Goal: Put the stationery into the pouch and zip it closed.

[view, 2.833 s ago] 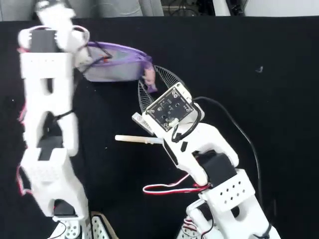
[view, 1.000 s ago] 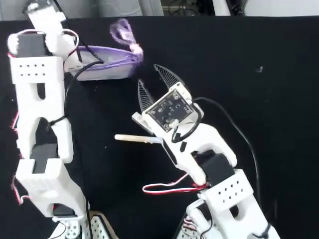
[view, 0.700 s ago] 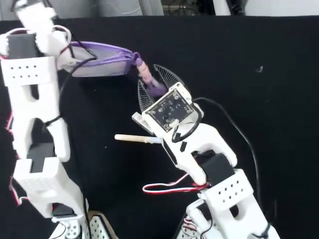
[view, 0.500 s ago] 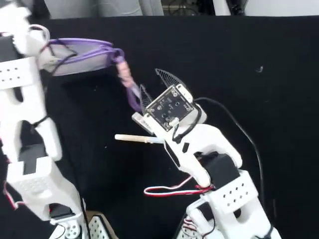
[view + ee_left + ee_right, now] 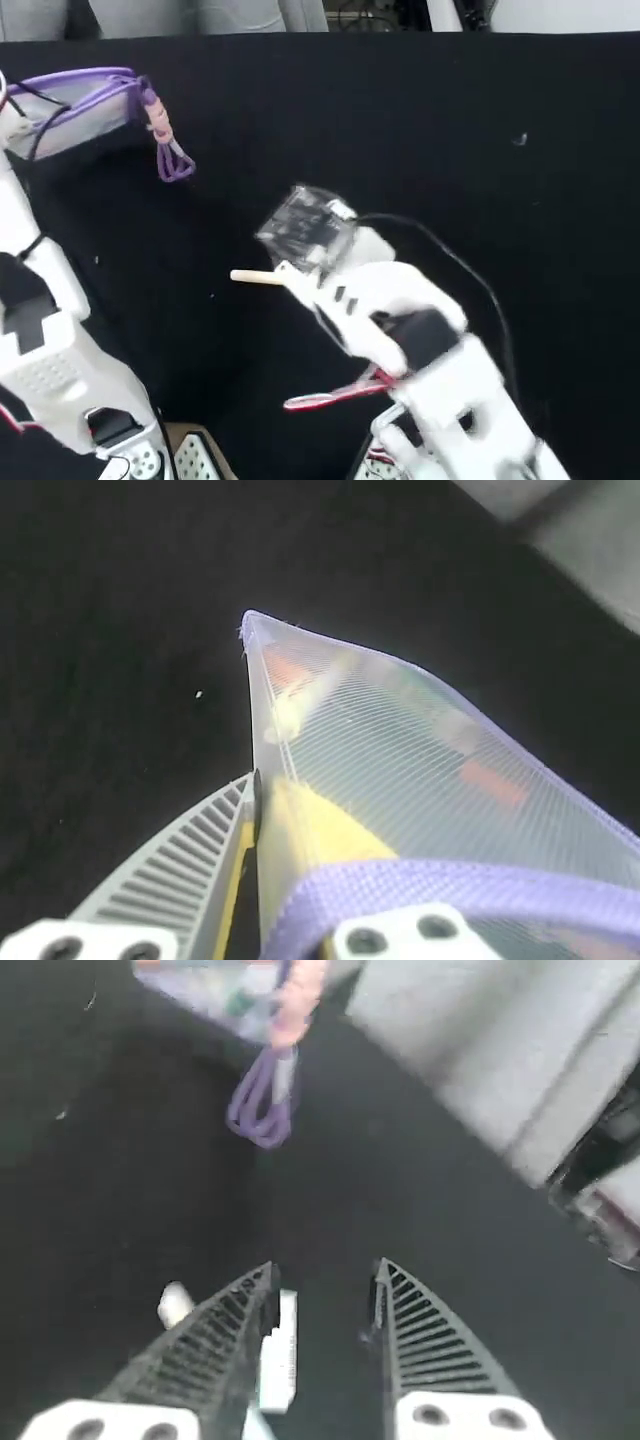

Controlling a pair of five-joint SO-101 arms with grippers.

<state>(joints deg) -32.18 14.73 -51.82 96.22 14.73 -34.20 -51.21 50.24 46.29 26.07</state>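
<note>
Gripping the pouch (image 5: pixel 420 770) by its purple-edged rim, the left claw (image 5: pixel 256 792) is closed on it; one ribbed finger (image 5: pixel 180 880) is seen pressed against the mesh wall, and the other finger is hidden behind the pouch. Through the clear mesh a yellow item (image 5: pixel 315 830) is seen just beside the finger, and some orange and reddish shapes are seen deeper inside, but it cannot be told what they are. In the high view the pouch (image 5: pixel 70 98) is held at the far left of the black worktop (image 5: pixel 450 150), and a purple loop (image 5: pixel 172 162) hangs from its right corner on a short pink piece. The right claw (image 5: pixel 326 1270) is held open and nothing is gripped by it; its two dark ribbed fingers (image 5: pixel 430 1340) are parted over the worktop. It is pointed toward the loop (image 5: pixel 262 1105), which is well apart from its tips. A pale stick (image 5: pixel 255 277) lies on the worktop near the middle, just beside the right arm (image 5: pixel 400 320), well apart from the pouch.
</note>
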